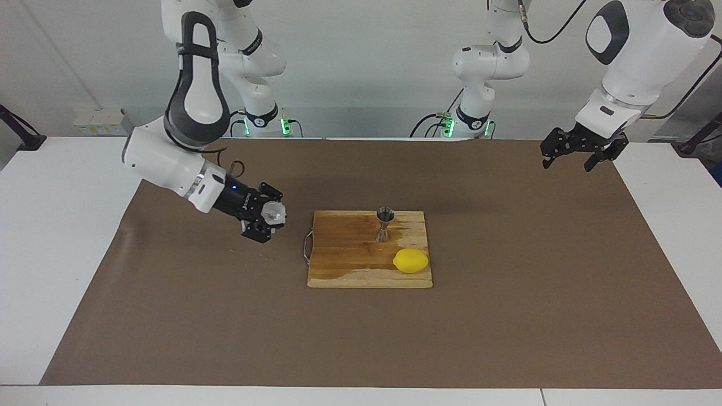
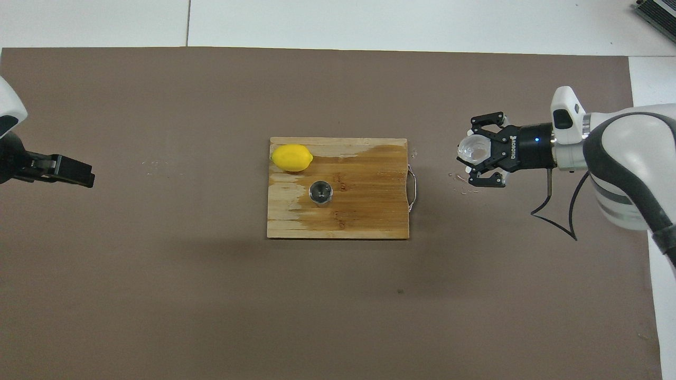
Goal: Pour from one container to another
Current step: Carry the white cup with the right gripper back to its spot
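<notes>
The translucent ribbed plastic cup is held in my right gripper, which is shut on it, well above the brown mat beside the cutting board's wire handle. The cup seems tilted on its side. It also shows in the overhead view, in the right gripper. The steel jigger stands upright on the wooden cutting board, apart from the cup; from overhead the jigger shows its round open top. My left gripper waits open and empty, raised over the mat at the left arm's end.
A yellow lemon lies on the cutting board just farther from the robots than the jigger. Part of the board looks dark and wet. Small droplets lie on the brown mat under the right gripper.
</notes>
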Controlling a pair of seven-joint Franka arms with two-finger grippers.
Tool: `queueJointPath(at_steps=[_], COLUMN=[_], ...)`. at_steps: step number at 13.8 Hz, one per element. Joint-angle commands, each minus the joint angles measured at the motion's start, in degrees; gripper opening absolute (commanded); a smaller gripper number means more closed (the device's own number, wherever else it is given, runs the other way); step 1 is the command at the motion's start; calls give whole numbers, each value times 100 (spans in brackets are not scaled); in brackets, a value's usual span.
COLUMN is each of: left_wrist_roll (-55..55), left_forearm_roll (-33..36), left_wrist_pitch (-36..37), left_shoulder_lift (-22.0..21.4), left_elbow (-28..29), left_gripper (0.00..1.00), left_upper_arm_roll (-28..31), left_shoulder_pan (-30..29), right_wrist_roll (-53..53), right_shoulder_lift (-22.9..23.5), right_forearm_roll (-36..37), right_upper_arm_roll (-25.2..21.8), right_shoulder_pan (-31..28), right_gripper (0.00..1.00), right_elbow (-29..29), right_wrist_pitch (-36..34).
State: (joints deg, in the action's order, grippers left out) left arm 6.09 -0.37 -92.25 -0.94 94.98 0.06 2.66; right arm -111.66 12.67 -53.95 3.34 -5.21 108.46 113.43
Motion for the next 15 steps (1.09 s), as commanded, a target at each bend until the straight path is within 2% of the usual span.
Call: queueJointPath(at_steps=[1,4,6,10,12,15], left_wrist_roll=[-73,-73,-73,-73,-73,-73], left_forearm_roll=[116,116,116,116,116,116], left_wrist_pitch=[58,58,58,58,58,58], left_shoulder_lift=[-82,-82,-82,-73,-82,-82], left_elbow=[12,12,12,12,12,12], left_gripper=[100,100,100,100,100,100], left_upper_arm_roll=[11,11,11,11,2,11], left_shoulder_pan=[16,16,16,16,16,16], right_wrist_roll=[-608,-1750,-2060,-2508,-2911,-3001], right_shoulder_lift=[287,1024,1219,1246,1334,1273], right_forearm_roll=[-203,-729,-801,-818,-1212,-1424], right_upper_arm_roll=[105,105,96,105,96,96], right_shoulder_pan=[-356,-560,-569,-551,-534,-542], right_gripper=[0,0,0,0,1,2], right_elbow=[26,0,17,254,395,632], right_wrist_pitch=[-250,-348,-348,12,30,30])
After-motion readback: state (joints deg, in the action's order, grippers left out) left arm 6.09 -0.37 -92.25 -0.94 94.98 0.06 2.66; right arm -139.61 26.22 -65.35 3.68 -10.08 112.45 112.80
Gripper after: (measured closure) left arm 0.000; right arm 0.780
